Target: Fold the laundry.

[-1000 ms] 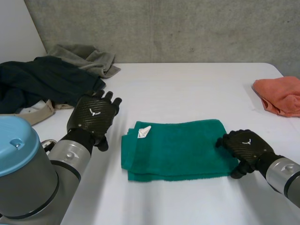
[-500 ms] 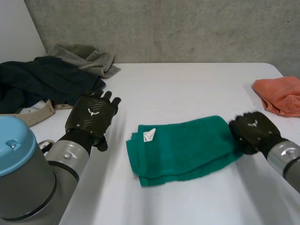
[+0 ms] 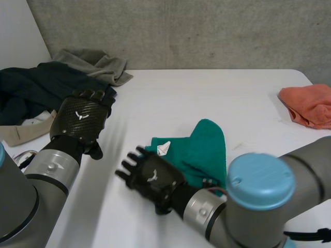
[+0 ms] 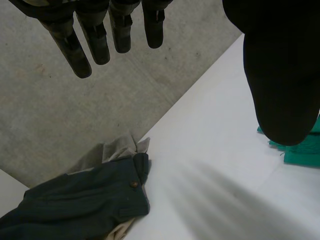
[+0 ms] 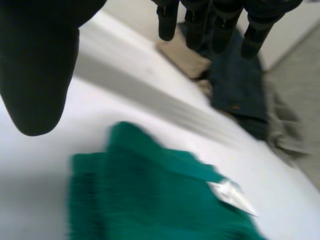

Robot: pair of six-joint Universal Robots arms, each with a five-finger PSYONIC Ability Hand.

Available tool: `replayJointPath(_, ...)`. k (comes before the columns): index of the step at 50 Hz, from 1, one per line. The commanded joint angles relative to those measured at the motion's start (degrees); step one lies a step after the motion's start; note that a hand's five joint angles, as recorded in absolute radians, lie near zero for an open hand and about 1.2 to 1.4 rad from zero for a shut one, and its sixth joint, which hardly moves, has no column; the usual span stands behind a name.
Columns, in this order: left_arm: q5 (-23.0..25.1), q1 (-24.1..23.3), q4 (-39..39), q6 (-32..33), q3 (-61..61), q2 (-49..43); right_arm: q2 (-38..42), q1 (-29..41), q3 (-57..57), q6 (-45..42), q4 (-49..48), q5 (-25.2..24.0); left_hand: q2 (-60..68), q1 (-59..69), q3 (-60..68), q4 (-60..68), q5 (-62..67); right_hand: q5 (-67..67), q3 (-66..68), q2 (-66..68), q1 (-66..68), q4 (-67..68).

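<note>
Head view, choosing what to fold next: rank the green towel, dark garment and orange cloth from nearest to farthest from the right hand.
1. Green towel, just beside the right hand.
2. Dark garment, far left.
3. Orange cloth, far right.

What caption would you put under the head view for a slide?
Right hand open over a bunched green towel on the white table; left hand open beside a heap of dark clothes.
</note>
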Motion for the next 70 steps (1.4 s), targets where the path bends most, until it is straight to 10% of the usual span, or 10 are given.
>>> replayJointPath(1,0.39,-0.63,0.33,0.11,2.68,-0.86,-12.98,-8.64,3.84,11.93,-2.41,1.20,-1.73,-1.16,-2.06,-1.65,-2.86,-2.11,-2.69,-2.10,-3.16,-2.76)
replayJointPath(9,0.57,-3.18,0.51,0.02,5.58,-2.88,-11.94,-18.67,2.96,19.16,3.46,3.06,-1.69,-1.11,-2.02,-1.60,-2.81,7.97,7.40,7.98,6.92,7.32)
replayJointPath(27,0.57,-4.24,0.51,-0.77,4.97,-5.43,6.79,-14.90,-9.96,15.03,14.11,3.84,-1.73,-1.16,-2.06,-1.65,-2.86,21.93,21.36,21.94,20.88,21.28)
replayJointPath(34,0.92,-4.76,0.51,-2.00,5.49,-5.43,8.37,-13.93,-10.84,14.94,11.57,6.57,-1.69,-1.11,-2.02,-1.61,-2.81,67.27,66.69,67.28,66.22,66.62)
replayJointPath(54,1.10,-4.06,0.77,-3.15,5.58,-4.55,7.23,-0.48,-7.24,6.42,5.85,0.33,-1.73,-1.16,-2.06,-1.65,-2.86,67.30,66.73,67.31,66.25,66.66)
replayJointPath(58,1.10,-3.97,0.86,-3.41,6.11,-4.64,6.18,-1.10,-5.92,6.85,3.93,2.61,-1.73,-1.16,-2.06,-1.65,-2.86,-2.55,-3.13,-2.54,-3.60,-3.20)
replayJointPath(70,3.64,-5.64,0.77,-10.96,11.99,-8.85,-4.99,-13.65,-4.15,24.57,7.84,7.98,-1.18,-0.61,-1.51,-1.10,-2.31,-2.70,-3.27,-2.69,-3.75,-3.34)
